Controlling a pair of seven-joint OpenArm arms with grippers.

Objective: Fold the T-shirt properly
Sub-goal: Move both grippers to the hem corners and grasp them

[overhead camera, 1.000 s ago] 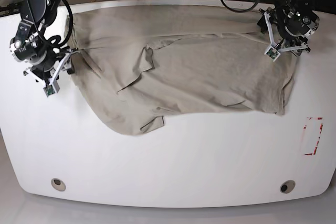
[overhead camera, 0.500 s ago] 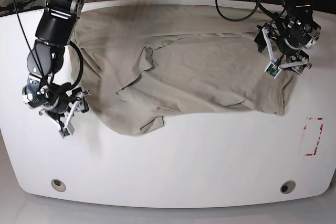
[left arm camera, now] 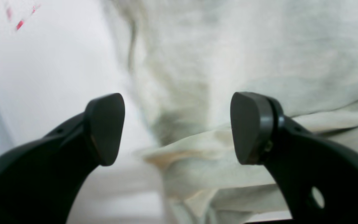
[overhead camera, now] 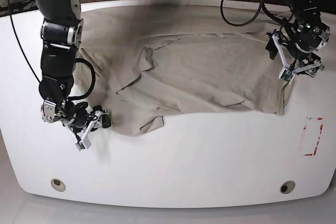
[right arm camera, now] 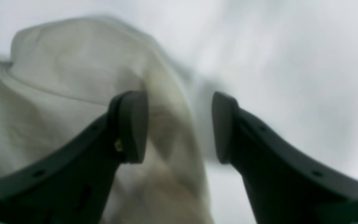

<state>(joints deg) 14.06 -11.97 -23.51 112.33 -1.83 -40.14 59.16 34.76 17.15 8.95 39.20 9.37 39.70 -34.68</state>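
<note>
Sweeping down the near-left side of the white table (overhead camera: 173, 171), the right gripper (overhead camera: 90, 128) has left the upper-left hem where it stood a second ago and now hangs low beside the lower-left corner of the T-shirt (overhead camera: 199, 72), its arm reaching down from the far edge with the wrist bent toward the cloth; its fingers (right arm camera: 132, 124) are parted and hold nothing, the shirt's rounded edge lying between and behind them; the garment itself has not shifted: it lies spread across the far half of the table, part-folded, an upper layer doubled over the body and a sleeve tip poking out at the near edge; that suggests one fold is laid and the arms are taking new grasp points for the next; on the right, the left gripper (overhead camera: 295, 64) has slid a little outward and down along the shirt's right edge, tilted over it, jaws wide and empty, fabric beneath them, near the red outline (overhead camera: 313, 136)
</note>
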